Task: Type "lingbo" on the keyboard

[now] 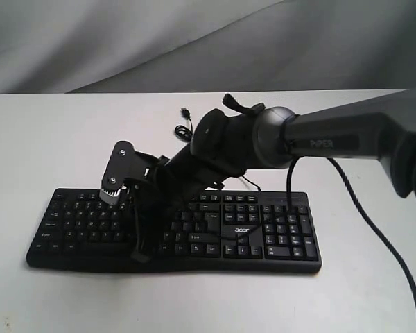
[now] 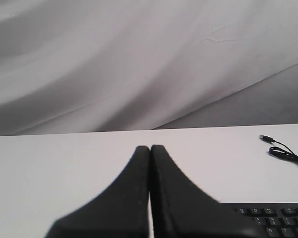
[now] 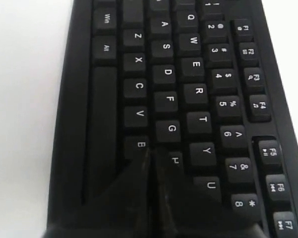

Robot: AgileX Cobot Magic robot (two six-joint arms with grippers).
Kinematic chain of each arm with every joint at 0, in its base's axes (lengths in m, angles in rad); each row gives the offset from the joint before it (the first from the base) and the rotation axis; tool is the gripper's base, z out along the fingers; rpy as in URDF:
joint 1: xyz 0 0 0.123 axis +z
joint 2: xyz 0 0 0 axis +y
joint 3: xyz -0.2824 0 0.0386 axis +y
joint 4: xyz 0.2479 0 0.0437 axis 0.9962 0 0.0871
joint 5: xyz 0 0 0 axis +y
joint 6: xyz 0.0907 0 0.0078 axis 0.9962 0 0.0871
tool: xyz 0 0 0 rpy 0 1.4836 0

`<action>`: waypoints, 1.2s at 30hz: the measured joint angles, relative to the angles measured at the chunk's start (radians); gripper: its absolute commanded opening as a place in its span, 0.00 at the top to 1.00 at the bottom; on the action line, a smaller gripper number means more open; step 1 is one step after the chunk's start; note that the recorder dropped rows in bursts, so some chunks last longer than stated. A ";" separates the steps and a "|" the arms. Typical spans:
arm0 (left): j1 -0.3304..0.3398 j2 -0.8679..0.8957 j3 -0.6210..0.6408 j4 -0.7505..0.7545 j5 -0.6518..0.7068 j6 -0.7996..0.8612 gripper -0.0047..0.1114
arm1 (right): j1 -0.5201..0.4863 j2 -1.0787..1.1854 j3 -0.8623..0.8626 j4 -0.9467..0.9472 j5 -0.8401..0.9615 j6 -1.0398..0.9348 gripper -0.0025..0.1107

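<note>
The black keyboard (image 1: 277,236) lies flat on the white table, acer logo facing front. My right arm reaches across it from the right. The right gripper (image 1: 141,254) points down at the letter block, left of the middle. In the right wrist view that gripper (image 3: 150,151) is shut with nothing held, its tips together at the edge of the B key (image 3: 139,145), beside H (image 3: 176,159). I cannot tell whether it touches a key. The left gripper (image 2: 150,148) is shut and empty, hovering level over bare table with a keyboard corner (image 2: 278,220) beside it. It is hidden from the exterior view.
The keyboard's thin USB cable (image 1: 184,125) lies loose on the table behind it, its plug (image 2: 263,138) unconnected. A black arm cable (image 1: 374,229) trails over the table at the right. Grey cloth (image 1: 125,41) hangs behind the white table (image 1: 48,139).
</note>
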 measured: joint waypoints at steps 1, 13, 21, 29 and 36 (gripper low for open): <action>0.000 0.000 0.000 0.000 0.000 0.000 0.96 | 0.000 0.003 0.000 0.000 0.002 -0.002 0.98; 0.000 0.000 0.000 0.000 0.000 0.000 0.96 | 0.012 0.008 0.000 -0.002 0.003 -0.002 0.98; 0.000 0.000 0.000 0.000 0.000 0.000 0.96 | 0.012 0.014 0.000 -0.008 0.001 -0.002 0.98; 0.000 0.000 0.000 0.000 0.000 0.000 0.96 | 0.012 0.025 -0.003 -0.011 -0.002 -0.002 0.98; 0.000 0.000 0.000 0.000 0.000 0.000 0.96 | 0.012 0.000 -0.050 -0.019 -0.016 0.001 0.98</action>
